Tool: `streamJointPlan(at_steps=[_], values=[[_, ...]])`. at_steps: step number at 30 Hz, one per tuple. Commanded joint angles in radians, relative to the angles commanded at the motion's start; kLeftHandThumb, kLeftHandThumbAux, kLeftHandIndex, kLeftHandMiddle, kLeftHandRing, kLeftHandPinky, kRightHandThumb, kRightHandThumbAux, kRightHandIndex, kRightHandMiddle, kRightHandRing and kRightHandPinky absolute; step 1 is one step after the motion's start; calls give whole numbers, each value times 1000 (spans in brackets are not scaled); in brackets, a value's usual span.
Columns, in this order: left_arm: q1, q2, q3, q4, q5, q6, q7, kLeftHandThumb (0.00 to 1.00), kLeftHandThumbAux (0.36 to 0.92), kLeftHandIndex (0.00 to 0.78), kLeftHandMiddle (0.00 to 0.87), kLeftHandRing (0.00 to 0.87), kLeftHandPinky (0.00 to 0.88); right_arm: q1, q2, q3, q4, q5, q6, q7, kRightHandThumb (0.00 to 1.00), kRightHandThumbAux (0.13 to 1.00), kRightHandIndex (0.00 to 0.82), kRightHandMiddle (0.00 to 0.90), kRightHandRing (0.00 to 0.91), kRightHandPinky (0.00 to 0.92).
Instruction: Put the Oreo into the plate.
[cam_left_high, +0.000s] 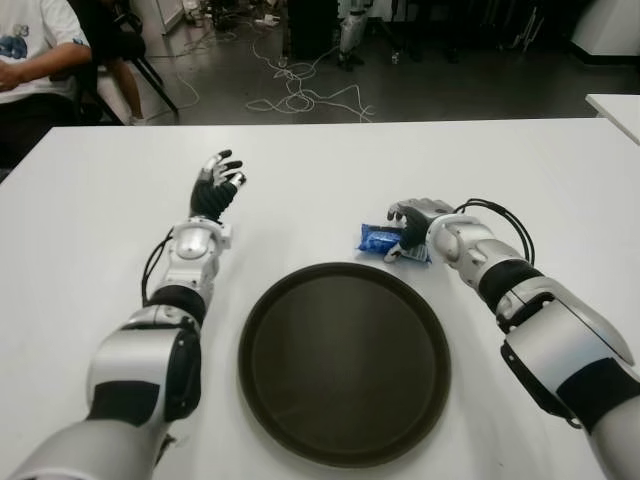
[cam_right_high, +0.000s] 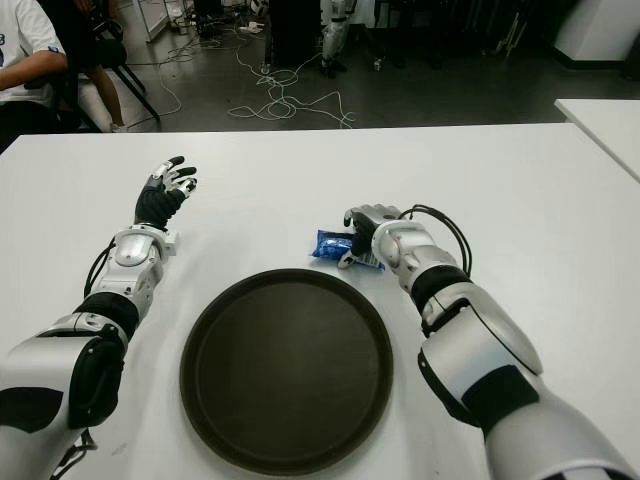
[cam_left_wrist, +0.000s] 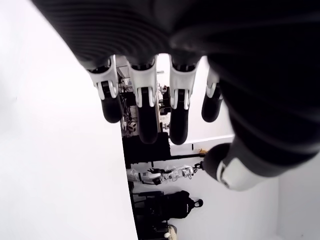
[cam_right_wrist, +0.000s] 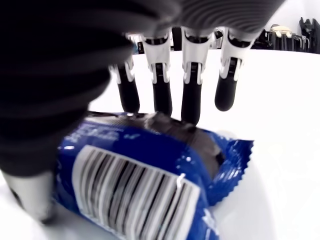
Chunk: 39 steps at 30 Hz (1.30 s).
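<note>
The Oreo (cam_left_high: 376, 238) is a blue packet lying on the white table (cam_left_high: 90, 220), just beyond the far right rim of the round dark plate (cam_left_high: 345, 360). My right hand (cam_left_high: 408, 222) sits over the packet's right half. In the right wrist view its fingers (cam_right_wrist: 191, 100) reach out over the Oreo (cam_right_wrist: 150, 185) with their tips at its far edge. The thumb sits at the near corner, and the hand is not closed around the packet. My left hand (cam_left_high: 218, 180) shows to the left of the plate, fingers spread and holding nothing.
A seated person (cam_left_high: 30, 50) is at the table's far left corner. Cables (cam_left_high: 300, 95) lie on the floor beyond the table. The corner of another white table (cam_left_high: 620, 105) shows at the far right.
</note>
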Motion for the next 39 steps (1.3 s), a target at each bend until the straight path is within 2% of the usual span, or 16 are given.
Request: streamJointPlan(at_steps=[2, 8, 12, 18, 29, 33, 39], values=[[0, 0, -1, 0, 0, 1, -2, 131, 657, 138, 220, 177, 129, 3, -2, -3, -2, 1, -3, -22, 0, 628, 285, 269, 291, 287], [-2, 1, -4, 1, 4, 4, -3, 138, 654, 133, 215, 178, 122, 12, -6, -25, -8, 16, -21, -103, 0, 630, 374, 320, 326, 300], [-3, 2, -9, 2, 8, 6, 0, 133, 639, 138, 219, 177, 119, 15, -9, -43, -9, 28, -25, -128, 0, 629, 409, 340, 329, 271], [-2, 2, -11, 2, 11, 4, 3, 129, 630, 141, 221, 174, 107, 15, -9, -63, -9, 34, -31, -127, 0, 623, 412, 348, 328, 234], [-3, -2, -4, 1, 2, 7, -2, 120, 632, 137, 219, 173, 109, 13, -18, -84, -13, 35, -48, -124, 0, 620, 372, 329, 315, 250], [-3, 0, -8, 1, 6, 9, -1, 117, 624, 135, 222, 170, 94, 14, -20, -90, -15, 35, -56, -126, 0, 635, 413, 347, 333, 267], [-3, -1, -8, 1, 6, 4, -1, 119, 632, 140, 229, 175, 107, 14, -22, -100, -14, 37, -63, -128, 0, 626, 417, 359, 349, 271]])
